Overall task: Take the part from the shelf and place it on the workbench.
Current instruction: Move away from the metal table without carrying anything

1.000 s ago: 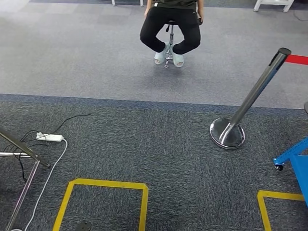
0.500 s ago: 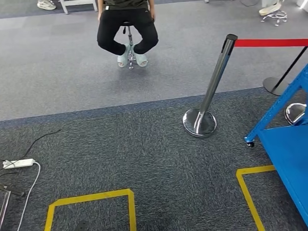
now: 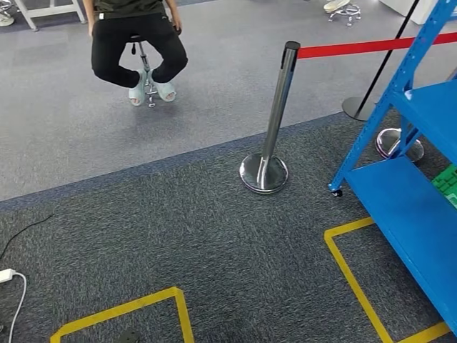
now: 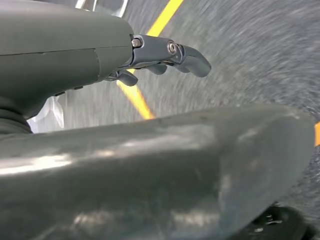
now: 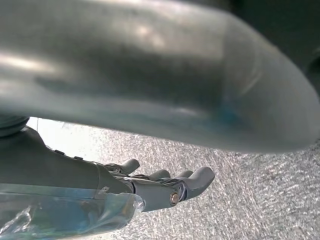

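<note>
A blue metal shelf [image 3: 409, 207] on castors stands at the right edge of the head view. A green ribbed object [image 3: 447, 183] lies behind its lower board, cut off by the picture's edge. In the left wrist view my left hand [image 4: 158, 55] hangs over the grey carpet, fingers stretched out and nothing in it. In the right wrist view my right hand [image 5: 166, 187] also has its fingers extended and apart, holding nothing, above the carpet. Both wrist pictures are blurred.
A chrome stanchion [image 3: 275, 107] with a red belt [image 3: 355, 48] stands left of the shelf; a second base [image 3: 398, 143] sits behind the shelf leg. A person [image 3: 135, 50] sits on a stool at the far left. Yellow tape outlines [image 3: 350, 275] mark the floor. A white power strip [image 3: 5, 275] lies at the left edge.
The camera has swung to the right: the person, stanchion and floor marks slid left in the picture and the blue shelf with the green object came into view.
</note>
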Available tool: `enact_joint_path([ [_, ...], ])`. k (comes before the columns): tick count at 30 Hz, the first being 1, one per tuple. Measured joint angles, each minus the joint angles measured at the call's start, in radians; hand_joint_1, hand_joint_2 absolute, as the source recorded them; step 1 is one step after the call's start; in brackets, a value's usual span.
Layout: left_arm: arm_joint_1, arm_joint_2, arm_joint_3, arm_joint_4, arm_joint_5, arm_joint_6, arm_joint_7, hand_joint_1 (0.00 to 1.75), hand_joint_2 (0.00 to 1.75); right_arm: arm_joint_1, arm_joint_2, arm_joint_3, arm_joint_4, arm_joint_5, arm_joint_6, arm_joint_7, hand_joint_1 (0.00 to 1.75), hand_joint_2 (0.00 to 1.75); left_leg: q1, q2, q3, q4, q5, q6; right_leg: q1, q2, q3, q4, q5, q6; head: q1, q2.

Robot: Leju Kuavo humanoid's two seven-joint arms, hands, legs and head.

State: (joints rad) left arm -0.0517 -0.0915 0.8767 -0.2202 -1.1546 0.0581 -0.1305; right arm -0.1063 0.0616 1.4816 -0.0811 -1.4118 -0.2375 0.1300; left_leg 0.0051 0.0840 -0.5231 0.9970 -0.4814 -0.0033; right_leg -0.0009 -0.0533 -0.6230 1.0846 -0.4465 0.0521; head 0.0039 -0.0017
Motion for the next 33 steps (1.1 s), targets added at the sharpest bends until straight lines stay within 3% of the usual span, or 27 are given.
enact_joint_path([
  [2, -0.004, -0.001, -0.014, 0.000, 0.043, 0.000, 0.005, 0.00, 0.00, -0.006, -0.001, 0.007, 0.000, -0.005, 0.000, 0.003, 0.00, 0.00, -0.005, 0.018, 0.009, -0.002, -0.005, -0.010, 0.004, -0.012, 0.023, -0.042, 0.007, -0.014, -0.001, 0.000],
  [4, -0.010, -0.002, 0.000, 0.000, 0.088, 0.001, 0.021, 0.00, 0.00, -0.007, -0.001, 0.016, 0.000, -0.007, -0.006, 0.007, 0.00, 0.00, -0.002, 0.027, 0.016, -0.005, -0.009, -0.021, 0.004, 0.014, 0.022, -0.046, 0.010, -0.029, -0.003, 0.000],
  [6, -0.012, 0.000, 0.007, 0.000, 0.089, 0.000, 0.039, 0.00, 0.00, -0.009, -0.001, 0.029, 0.000, 0.000, -0.012, 0.013, 0.00, 0.00, 0.003, -0.011, 0.004, 0.028, -0.036, -0.031, 0.000, 0.037, 0.023, -0.052, 0.014, -0.042, -0.005, 0.000],
  [8, -0.009, 0.005, 0.009, 0.000, 0.086, -0.002, 0.048, 0.00, 0.00, -0.013, -0.001, 0.041, 0.000, 0.004, -0.014, 0.017, 0.00, 0.00, 0.005, -0.062, -0.051, 0.140, -0.095, -0.035, -0.002, 0.062, 0.024, -0.054, 0.016, -0.049, -0.010, 0.000],
  [9, -0.007, 0.008, 0.010, 0.000, 0.086, -0.003, 0.050, 0.00, 0.00, -0.015, -0.001, 0.045, 0.000, 0.005, -0.015, 0.017, 0.00, 0.00, 0.005, -0.072, -0.089, 0.211, -0.122, -0.035, -0.002, 0.075, 0.024, -0.054, 0.017, -0.051, -0.012, 0.000],
  [10, -0.006, 0.010, 0.011, 0.000, 0.086, -0.003, 0.053, 0.00, 0.00, -0.015, -0.001, 0.048, 0.000, 0.005, -0.015, 0.018, 0.00, 0.00, 0.004, -0.076, -0.122, 0.264, -0.134, -0.034, -0.002, 0.090, 0.024, -0.054, 0.016, -0.052, -0.013, 0.000],
  [11, -0.005, 0.012, 0.013, 0.000, 0.086, -0.003, 0.054, 0.00, 0.00, -0.015, -0.001, 0.051, 0.000, 0.002, -0.014, 0.019, 0.00, 0.00, 0.004, -0.079, -0.141, 0.287, -0.126, -0.033, -0.002, 0.105, 0.025, -0.054, 0.016, -0.052, -0.013, 0.000],
  [12, -0.004, 0.013, 0.015, 0.000, 0.086, -0.002, 0.054, 0.00, 0.00, -0.015, -0.001, 0.053, 0.000, -0.001, -0.014, 0.020, 0.00, 0.00, 0.004, -0.082, -0.141, 0.271, -0.098, -0.031, -0.003, 0.121, 0.026, -0.054, 0.017, -0.051, -0.013, 0.000],
  [13, -0.005, 0.014, 0.017, 0.000, 0.086, -0.002, 0.054, 0.00, 0.00, -0.015, -0.001, 0.055, 0.000, -0.006, -0.014, 0.020, 0.00, 0.00, 0.005, -0.090, -0.124, 0.221, -0.058, -0.030, -0.004, 0.136, 0.028, -0.054, 0.017, -0.050, -0.012, 0.000],
  [15, -0.005, 0.014, 0.020, 0.000, 0.082, -0.004, 0.055, 0.00, 0.00, -0.017, -0.001, 0.057, 0.000, -0.012, -0.014, 0.020, 0.00, 0.00, 0.011, -0.136, -0.071, 0.087, 0.011, -0.029, -0.005, 0.166, 0.027, -0.050, 0.016, -0.042, -0.013, 0.000],
  [17, -0.007, 0.014, 0.022, 0.000, 0.083, -0.010, 0.059, 0.00, 0.00, -0.019, -0.001, 0.059, 0.000, -0.013, -0.015, 0.020, 0.00, 0.00, 0.013, -0.169, -0.043, 0.016, 0.030, -0.027, -0.006, 0.192, 0.020, -0.049, 0.018, -0.030, -0.014, 0.000],
  [19, -0.011, 0.013, 0.030, 0.000, 0.107, -0.019, 0.058, 0.00, 0.00, -0.015, -0.001, 0.061, 0.000, -0.014, -0.018, 0.020, 0.00, 0.00, 0.011, -0.153, -0.040, 0.007, 0.031, -0.016, -0.008, 0.210, 0.011, -0.055, 0.022, -0.016, -0.014, 0.000],
  [21, -0.015, 0.012, 0.049, 0.000, 0.141, -0.025, 0.053, 0.00, 0.00, -0.011, 0.001, 0.061, 0.000, -0.019, -0.021, 0.018, 0.00, 0.00, 0.011, -0.129, -0.039, 0.002, 0.035, -0.001, -0.007, 0.165, -0.005, -0.032, 0.006, -0.007, -0.007, 0.000],
  [23, -0.014, 0.013, 0.068, 0.000, 0.152, -0.024, 0.053, 0.00, 0.00, -0.015, 0.003, 0.061, 0.000, -0.030, -0.023, 0.013, 0.00, 0.00, 0.007, -0.100, -0.038, 0.000, 0.035, 0.008, -0.005, 0.092, -0.052, 0.068, -0.055, -0.002, 0.000, 0.000],
  [25, -0.009, 0.014, 0.078, 0.000, 0.145, -0.021, 0.059, 0.00, 0.00, -0.019, 0.005, 0.061, 0.000, -0.042, -0.023, 0.006, 0.00, 0.00, 0.002, -0.067, -0.037, 0.000, 0.033, 0.013, -0.005, 0.065, -0.110, 0.195, -0.112, 0.002, 0.002, 0.000],
  [26, -0.008, 0.014, 0.081, 0.000, 0.142, -0.021, 0.062, 0.00, 0.00, -0.018, 0.006, 0.061, -0.001, -0.045, -0.023, 0.002, 0.00, 0.00, 0.000, -0.052, -0.036, 0.000, 0.032, 0.013, -0.005, 0.062, -0.121, 0.224, -0.118, 0.003, 0.002, 0.000],
  [27, -0.008, 0.014, 0.082, 0.000, 0.139, -0.020, 0.065, 0.00, 0.00, -0.016, 0.006, 0.061, -0.001, -0.047, -0.023, -0.002, 0.00, 0.00, -0.001, -0.038, -0.034, 0.000, 0.030, 0.013, -0.005, 0.059, -0.112, 0.212, -0.105, 0.002, 0.002, 0.000],
  [28, -0.010, 0.014, 0.083, 0.000, 0.137, -0.021, 0.067, 0.00, 0.00, -0.015, 0.006, 0.060, -0.001, -0.048, -0.023, -0.005, 0.00, 0.00, -0.002, -0.026, -0.032, 0.001, 0.028, 0.012, -0.004, 0.053, -0.081, 0.161, -0.076, 0.001, 0.002, 0.000],
  [31, -0.012, 0.015, 0.084, 0.000, 0.131, -0.025, 0.066, 0.00, 0.00, -0.020, 0.008, 0.061, -0.001, -0.044, -0.023, -0.003, 0.00, 0.00, -0.006, 0.007, -0.019, 0.001, 0.020, 0.001, 0.004, -0.001, 0.029, -0.029, -0.006, -0.014, 0.001, 0.000],
  [32, -0.014, 0.015, 0.085, 0.000, 0.128, -0.026, 0.064, 0.00, 0.00, -0.022, 0.008, 0.061, -0.001, -0.040, -0.023, 0.002, 0.00, 0.00, -0.008, 0.016, -0.017, 0.002, 0.019, -0.004, 0.007, -0.008, 0.041, -0.051, -0.001, -0.020, 0.001, 0.000],
  [33, -0.015, 0.016, 0.085, 0.000, 0.126, -0.027, 0.061, 0.00, 0.00, -0.023, 0.009, 0.062, -0.001, -0.036, -0.023, 0.007, 0.00, 0.00, -0.008, 0.024, -0.015, 0.001, 0.018, -0.009, 0.009, 0.000, 0.038, -0.053, -0.001, -0.026, 0.000, 0.000],
])
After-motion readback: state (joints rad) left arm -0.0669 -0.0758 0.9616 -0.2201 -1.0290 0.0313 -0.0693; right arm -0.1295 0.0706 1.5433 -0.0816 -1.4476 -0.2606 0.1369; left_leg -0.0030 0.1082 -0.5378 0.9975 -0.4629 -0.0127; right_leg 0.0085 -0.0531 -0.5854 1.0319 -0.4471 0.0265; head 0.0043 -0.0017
